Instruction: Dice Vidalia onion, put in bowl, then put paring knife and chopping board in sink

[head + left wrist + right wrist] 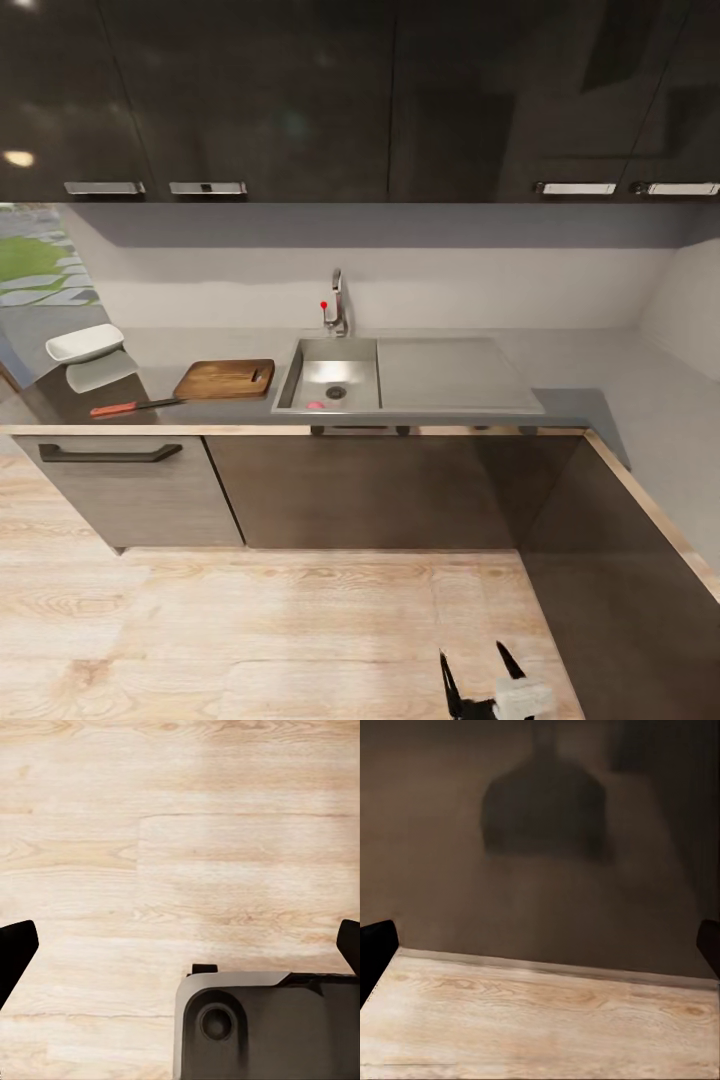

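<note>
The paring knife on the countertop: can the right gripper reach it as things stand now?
Probably not. The right gripper hangs low above the floor, well short of the cabinets, while the paring knife lies far off on the countertop.

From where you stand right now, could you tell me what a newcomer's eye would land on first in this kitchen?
Probably the steel sink set in the middle of the grey countertop, with a small pink thing lying by its drain. Left of it lies the brown chopping board, the red-handled paring knife in front of that, and the white bowl at the far left end. The right gripper, fingers apart, hangs low over the wooden floor.
</note>
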Robot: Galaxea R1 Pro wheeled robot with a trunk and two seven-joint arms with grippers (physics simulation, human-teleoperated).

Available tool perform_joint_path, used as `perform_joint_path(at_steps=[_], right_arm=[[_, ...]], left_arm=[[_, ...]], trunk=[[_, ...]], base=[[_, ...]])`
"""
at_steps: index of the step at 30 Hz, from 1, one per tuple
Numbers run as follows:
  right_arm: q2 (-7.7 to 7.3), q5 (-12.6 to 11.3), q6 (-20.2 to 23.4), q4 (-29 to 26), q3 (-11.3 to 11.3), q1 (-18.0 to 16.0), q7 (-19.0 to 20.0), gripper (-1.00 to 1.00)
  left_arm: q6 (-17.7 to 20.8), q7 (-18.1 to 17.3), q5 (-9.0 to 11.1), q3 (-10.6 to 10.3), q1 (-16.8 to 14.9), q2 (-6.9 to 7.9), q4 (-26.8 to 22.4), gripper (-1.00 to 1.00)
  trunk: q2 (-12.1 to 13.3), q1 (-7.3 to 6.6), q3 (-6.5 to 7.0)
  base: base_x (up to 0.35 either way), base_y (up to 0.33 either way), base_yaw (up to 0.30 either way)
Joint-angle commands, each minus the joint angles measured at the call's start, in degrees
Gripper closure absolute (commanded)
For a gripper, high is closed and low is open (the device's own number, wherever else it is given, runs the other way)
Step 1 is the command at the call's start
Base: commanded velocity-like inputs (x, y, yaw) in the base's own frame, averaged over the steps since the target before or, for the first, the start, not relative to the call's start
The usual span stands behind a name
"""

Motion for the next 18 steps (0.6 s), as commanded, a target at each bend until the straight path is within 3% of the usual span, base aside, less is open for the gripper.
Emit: perform_joint_path(at_steps=[1,6,12,15,18], right_arm=[[0.00,0.11,-0.75,-0.18,-0.01,1.21,0.01,-1.00],[0.06,0.13,-6.11,-4.98,0.04,8.27,-0.07,-1.00],[0.21,0.08,-6.51,-9.45,0.06,10.84,-0.14,-1.00],[0.34,0.06,-5.06,-3.21,-0.12,11.17,-0.18,-1.00],[0.28,-0.03,-4.80,6.54,-0.31,11.22,-0.04,-1.00]], left_arm=[[-0.07,0.21,0.05,-0.09,0.02,0.01,-0.06,-1.00],[-0.07,0.25,0.05,-0.09,0.02,0.01,-0.05,-1.00],[-0.07,0.26,0.05,-0.09,0.02,0.01,-0.05,-1.00],[0.08,0.30,0.05,-0.09,0.02,0.01,-0.07,-1.00],[1.55,0.34,0.02,-0.03,0.00,-0.04,-0.45,-1.00]], trunk=[[-0.09,0.04,-0.07],[-0.09,0.04,-0.07],[-0.09,0.04,-0.07],[-0.09,0.04,-0.07],[-0.09,0.04,-0.07]], base=[[0.000,0.000,0.000],[0.000,0.000,0.000],[0.000,0.000,0.000],[0.000,0.000,0.000],[0.000,0.000,0.000]])
